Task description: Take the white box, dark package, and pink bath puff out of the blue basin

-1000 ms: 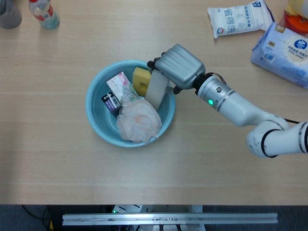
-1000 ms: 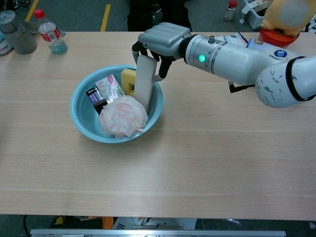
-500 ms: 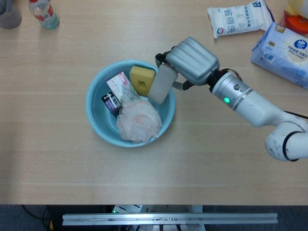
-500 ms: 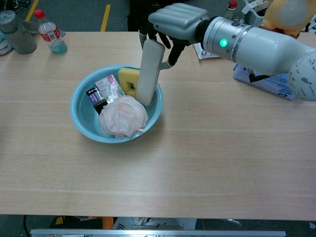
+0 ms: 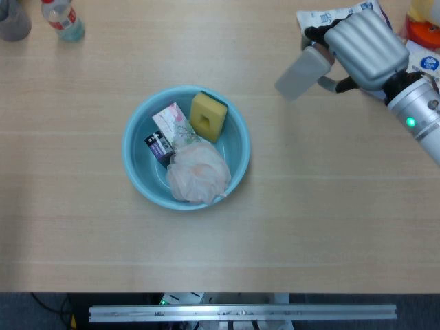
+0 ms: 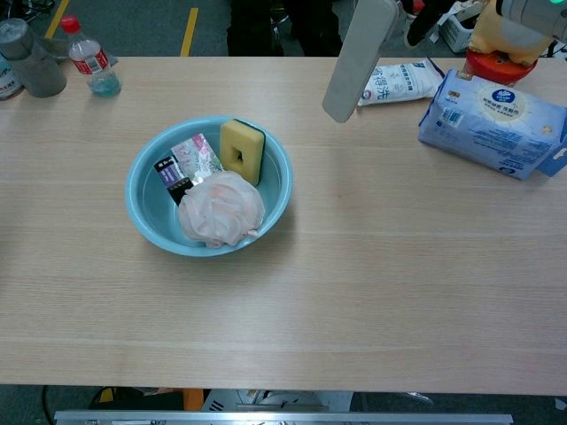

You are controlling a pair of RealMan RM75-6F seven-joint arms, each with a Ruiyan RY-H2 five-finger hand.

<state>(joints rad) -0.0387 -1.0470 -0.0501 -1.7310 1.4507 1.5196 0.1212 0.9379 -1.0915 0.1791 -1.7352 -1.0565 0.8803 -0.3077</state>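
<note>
My right hand (image 5: 363, 45) grips the white box (image 5: 300, 73) by its upper end and holds it in the air over the table, well to the right of the blue basin (image 5: 238, 162). In the chest view the white box (image 6: 359, 57) hangs tilted near the top edge, and only dark fingers (image 6: 423, 19) show there. Inside the blue basin (image 6: 142, 217) lie the dark package (image 5: 159, 146) (image 6: 171, 175) at the left and the pink bath puff (image 5: 198, 174) (image 6: 221, 208) at the front. The left hand is out of both views.
A yellow sponge (image 5: 208, 115) and a floral packet (image 5: 176, 126) also sit in the basin. A white bag (image 6: 399, 81) and a blue wipes pack (image 6: 496, 119) lie at the back right beside a yellow toy (image 6: 505, 35). A bottle (image 6: 89, 60) and a grey container (image 6: 34, 66) stand back left.
The right hand has lifted the white box out of the basin and carried it up and to the right. The yellow sponge now shows fully.
</note>
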